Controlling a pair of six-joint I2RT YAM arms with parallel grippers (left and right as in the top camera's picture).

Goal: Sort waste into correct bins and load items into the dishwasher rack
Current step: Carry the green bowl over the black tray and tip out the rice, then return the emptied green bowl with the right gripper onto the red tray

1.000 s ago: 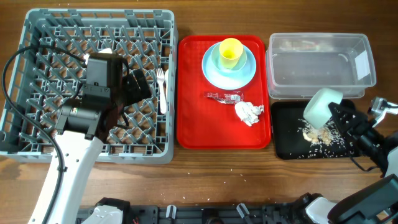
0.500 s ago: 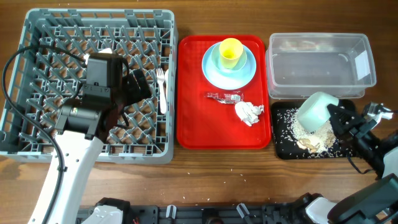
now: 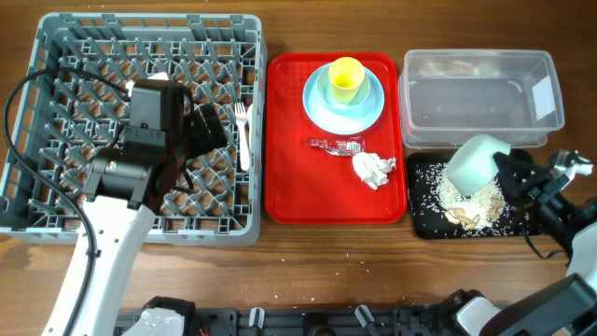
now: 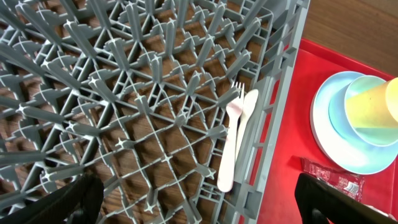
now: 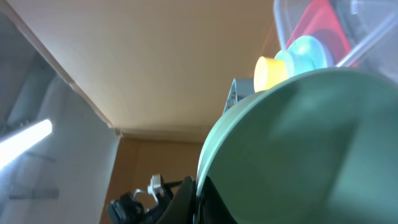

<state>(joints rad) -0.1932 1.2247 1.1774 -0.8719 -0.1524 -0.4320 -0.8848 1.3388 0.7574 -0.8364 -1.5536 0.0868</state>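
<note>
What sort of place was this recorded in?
Probably a lab tabletop staged as a dish-return station: a grey dishwasher rack, a red tray with plate and cup, and a bowl tipped over a black tray of food scraps.

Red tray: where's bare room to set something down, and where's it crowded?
Bare: lower-left of the red tray, from its left rim to the napkin, plus the front strip. Crowded: plate with yellow cup at top centre, wrapper and napkin just below it.
</note>
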